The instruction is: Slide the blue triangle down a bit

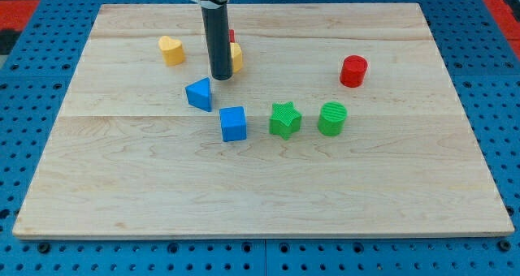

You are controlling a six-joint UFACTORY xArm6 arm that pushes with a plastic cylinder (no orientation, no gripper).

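The blue triangle [200, 93] lies on the wooden board [260, 178], left of centre. My tip [221, 76] stands just above and to the right of it, a small gap apart. A blue cube [233, 123] sits just below and right of the triangle. The rod partly hides a yellow block [236, 58] and a red block [231, 36] behind it.
A yellow heart-like block [171, 49] lies at the upper left. A red cylinder [353, 71] is at the right. A green star [284, 119] and a green cylinder [332, 118] sit right of the blue cube. A blue pegboard surrounds the board.
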